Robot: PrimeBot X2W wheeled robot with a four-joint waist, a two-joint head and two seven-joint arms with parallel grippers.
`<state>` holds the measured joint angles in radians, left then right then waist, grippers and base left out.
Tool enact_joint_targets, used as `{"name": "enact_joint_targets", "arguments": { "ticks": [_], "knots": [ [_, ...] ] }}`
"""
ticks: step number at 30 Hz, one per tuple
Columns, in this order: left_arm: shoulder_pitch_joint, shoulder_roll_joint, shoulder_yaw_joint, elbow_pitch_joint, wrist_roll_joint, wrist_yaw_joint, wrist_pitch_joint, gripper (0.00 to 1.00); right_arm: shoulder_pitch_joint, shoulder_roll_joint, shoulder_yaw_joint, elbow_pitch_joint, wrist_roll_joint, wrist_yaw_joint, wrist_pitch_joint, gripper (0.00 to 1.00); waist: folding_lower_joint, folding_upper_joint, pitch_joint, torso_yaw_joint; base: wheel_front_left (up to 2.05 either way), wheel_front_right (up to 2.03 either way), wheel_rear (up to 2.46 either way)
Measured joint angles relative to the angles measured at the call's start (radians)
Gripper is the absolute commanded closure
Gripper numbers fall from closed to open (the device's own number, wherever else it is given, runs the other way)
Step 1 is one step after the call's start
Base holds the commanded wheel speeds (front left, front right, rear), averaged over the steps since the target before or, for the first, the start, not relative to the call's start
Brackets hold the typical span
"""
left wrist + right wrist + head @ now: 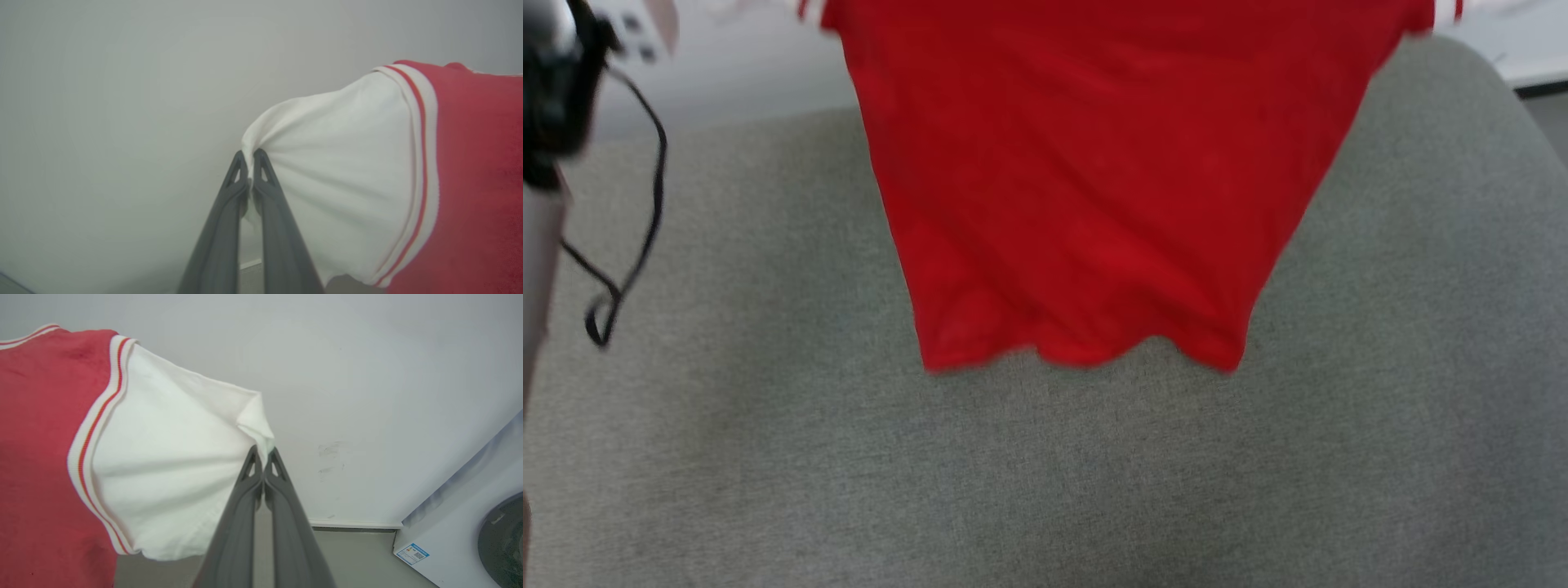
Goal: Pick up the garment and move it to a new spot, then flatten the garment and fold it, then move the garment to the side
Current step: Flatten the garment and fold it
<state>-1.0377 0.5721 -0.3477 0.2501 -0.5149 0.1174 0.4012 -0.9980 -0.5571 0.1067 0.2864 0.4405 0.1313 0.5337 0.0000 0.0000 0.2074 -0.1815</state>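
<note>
Left gripper (247, 157) pinched shut on a white sleeve (335, 175) | right gripper (263, 455) clamped on the other sleeve (171, 465) | red T-shirt (1094, 180) hangs spread between them, soft knit, striped trim | head view: wavy hem over a gray woven cushion (1045, 490) | right wrist view: white appliance (449, 539), round dark door.

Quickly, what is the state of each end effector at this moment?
Left end effector: closed on the garment, at a white sleeve.
Right end effector: closed on the garment, at the other white sleeve.
</note>
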Motion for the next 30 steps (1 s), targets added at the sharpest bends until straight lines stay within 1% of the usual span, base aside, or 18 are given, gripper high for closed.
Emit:
{"name": "enact_joint_targets", "arguments": {
  "ticks": [3, 4, 7, 10, 14, 17, 21, 26, 30],
  "knots": [
    [-0.153, -0.019, -0.006, 0.051, 0.038, -0.008, -0.026, 1.0, -0.108, 0.003, 0.01, 0.049, 0.0, 0.0, -0.084, 1.0, 0.0001, 0.0, 0.06, -0.005, 0.0, 0.0, 0.0],
    [-0.253, -0.029, -0.012, 0.083, 0.067, -0.011, -0.054, 1.0, -0.191, 0.004, 0.017, 0.079, -0.002, 0.0, -0.154, 1.0, 0.0, 0.0, 0.106, -0.009, 0.0, 0.0, 0.0],
    [-0.387, -0.044, -0.019, 0.119, 0.112, -0.01, -0.105, 1.0, -0.301, 0.003, 0.037, 0.121, -0.01, 0.0, -0.245, 1.0, 0.0001, 0.0, 0.179, -0.016, 0.0, 0.0, 0.0],
    [-0.487, -0.05, -0.02, 0.151, 0.146, -0.007, -0.168, 1.0, -0.392, 0.004, 0.054, 0.169, -0.011, 0.0, -0.342, 1.0, 0.0001, 0.0, 0.249, -0.027, 0.0, 0.0, 0.0],
    [-0.585, -0.056, -0.028, 0.174, 0.178, -0.008, -0.217, 1.0, -0.487, 0.001, 0.096, 0.216, 0.0, 0.0, -0.425, 1.0, 0.0002, 0.0, 0.332, -0.043, 0.0, 0.0, 0.0],
    [-0.63, -0.067, -0.033, 0.19, 0.188, -0.007, -0.235, 1.0, -0.526, 0.003, 0.13, 0.241, 0.018, 0.0, -0.468, 1.0, 0.0002, 0.0, 0.387, -0.055, 0.0, 0.0, 0.0],
    [-0.653, -0.071, -0.033, 0.207, 0.197, 0.003, -0.256, 1.0, -0.569, 0.012, 0.189, 0.27, 0.047, 0.0, -0.507, 1.0, 0.0002, 0.0, 0.451, -0.068, 0.0, 0.0, 0.0],
    [-0.645, -0.074, -0.015, 0.238, 0.178, 0.025, -0.275, 1.0, -0.581, 0.037, 0.284, 0.306, 0.09, 0.0, -0.552, 1.0, 0.0002, 0.0, 0.522, -0.078, 0.0, 0.0, 0.0],
    [-0.599, -0.079, 0.006, 0.266, 0.15, 0.037, -0.309, 1.0, -0.58, 0.062, 0.353, 0.358, 0.132, 0.0, -0.587, 1.0, 0.0003, 0.0, 0.559, -0.079, 0.0, 0.0, 0.0]
  ]
}}
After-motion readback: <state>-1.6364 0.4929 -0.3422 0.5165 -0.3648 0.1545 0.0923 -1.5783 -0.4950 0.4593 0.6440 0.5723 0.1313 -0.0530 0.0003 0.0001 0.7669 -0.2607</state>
